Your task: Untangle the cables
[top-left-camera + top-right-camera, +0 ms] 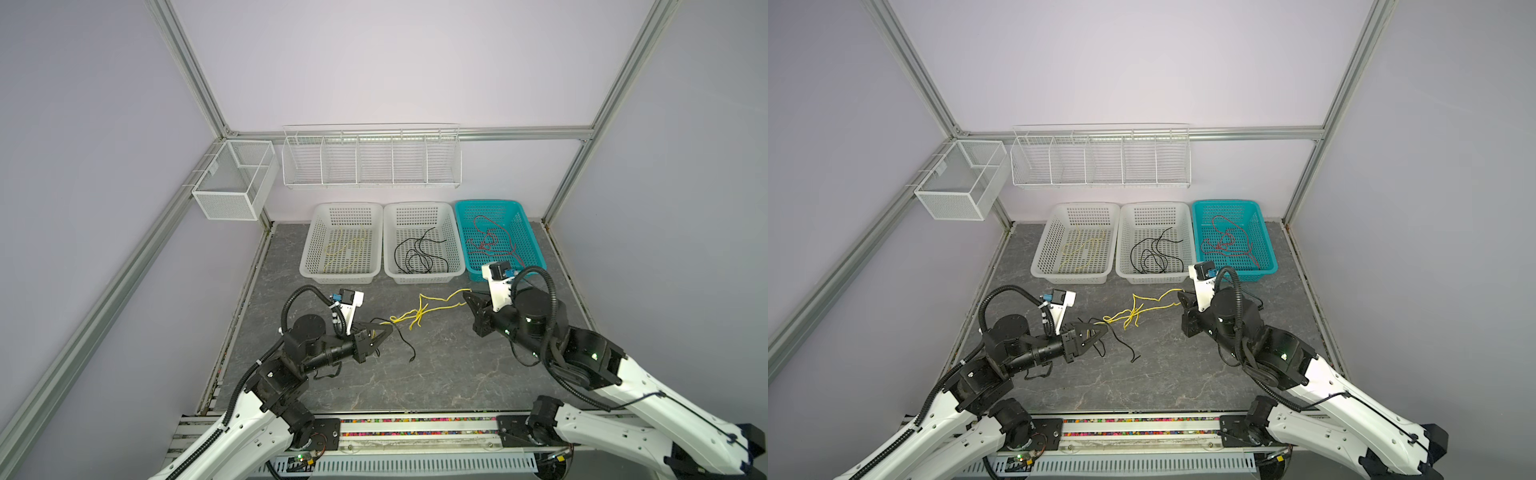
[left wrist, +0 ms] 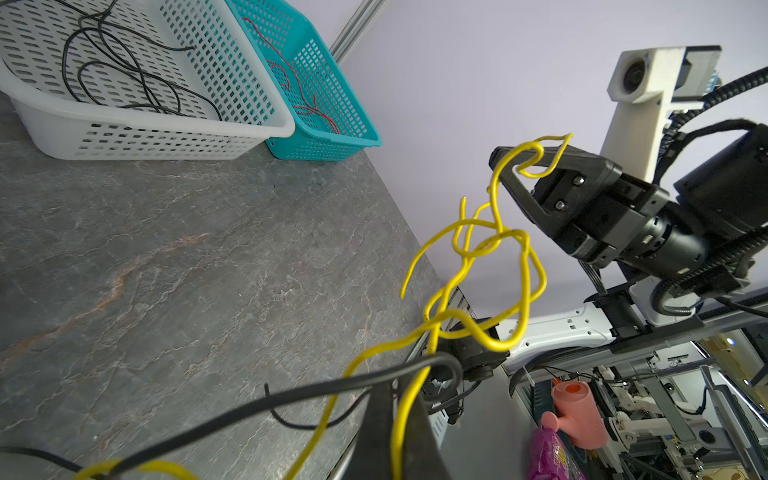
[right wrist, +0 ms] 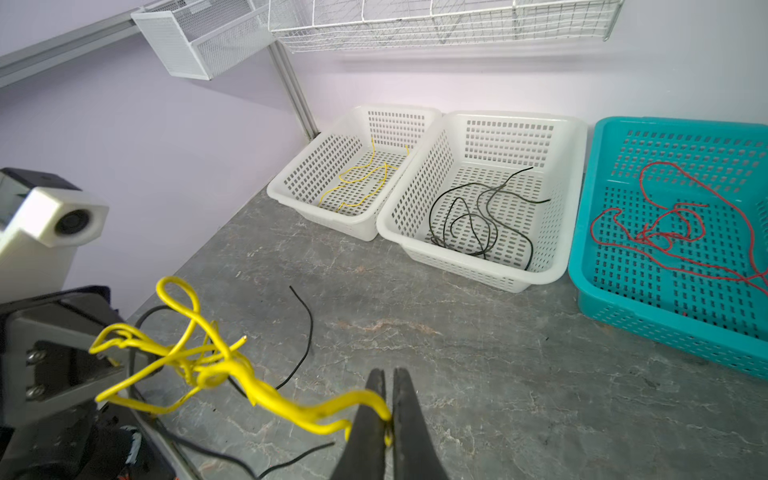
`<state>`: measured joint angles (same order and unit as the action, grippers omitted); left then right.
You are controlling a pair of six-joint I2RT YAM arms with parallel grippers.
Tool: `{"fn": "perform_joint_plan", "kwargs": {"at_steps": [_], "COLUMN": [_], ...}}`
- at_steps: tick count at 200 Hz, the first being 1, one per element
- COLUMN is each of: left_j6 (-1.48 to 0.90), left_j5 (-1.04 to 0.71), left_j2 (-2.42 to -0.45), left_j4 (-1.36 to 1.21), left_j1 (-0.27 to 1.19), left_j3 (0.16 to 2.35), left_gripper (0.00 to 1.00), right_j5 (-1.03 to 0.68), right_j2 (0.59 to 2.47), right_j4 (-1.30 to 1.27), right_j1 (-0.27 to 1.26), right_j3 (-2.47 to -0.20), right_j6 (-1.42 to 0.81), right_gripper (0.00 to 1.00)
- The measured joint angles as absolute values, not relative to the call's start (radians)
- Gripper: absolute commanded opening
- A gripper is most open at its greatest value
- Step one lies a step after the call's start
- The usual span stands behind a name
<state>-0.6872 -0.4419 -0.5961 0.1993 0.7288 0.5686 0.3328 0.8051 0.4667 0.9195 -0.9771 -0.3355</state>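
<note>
A knotted yellow cable hangs stretched between both grippers above the grey table. My left gripper is shut on one end of it, and a black cable loops over its fingertips and trails onto the table. My right gripper is shut on the other yellow end. The knot sits midway between them. Further cables lie in baskets: yellow, black, red.
Two white baskets and a teal basket stand in a row along the back of the table. A wire shelf and a mesh box hang on the walls. A rail runs along the front edge.
</note>
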Motion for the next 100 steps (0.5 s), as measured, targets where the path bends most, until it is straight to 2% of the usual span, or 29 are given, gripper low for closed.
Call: {"fn": "perform_joint_plan", "kwargs": {"at_steps": [14,53,82,100], "left_j6": [-0.688,-0.699,-0.699,-0.699], "left_j5": [-0.444,-0.388,-0.382,-0.382], "left_j2": [-0.605,-0.616,-0.62,-0.62], "left_j4": [0.2,0.264,0.278,0.279], "left_j1": [0.729,0.698,0.698,0.698], "left_j3": [0.568,0.564,0.564,0.564], "left_gripper": [0.0,0.0,0.0,0.0], "right_j5": [0.285,0.292,0.238,0.177], "right_j2": [0.796,0.803,0.807,0.809], "right_j4": [0.468,0.525,0.531,0.515], "right_j1": [0.9,0.835,0.835,0.836], "right_j3": [-0.969,-0.971,-0.971,-0.971], "right_j6": [-0.322,-0.263,-0.242,-0.231], "right_gripper": [0.14,0.49,0.64,0.67]}}
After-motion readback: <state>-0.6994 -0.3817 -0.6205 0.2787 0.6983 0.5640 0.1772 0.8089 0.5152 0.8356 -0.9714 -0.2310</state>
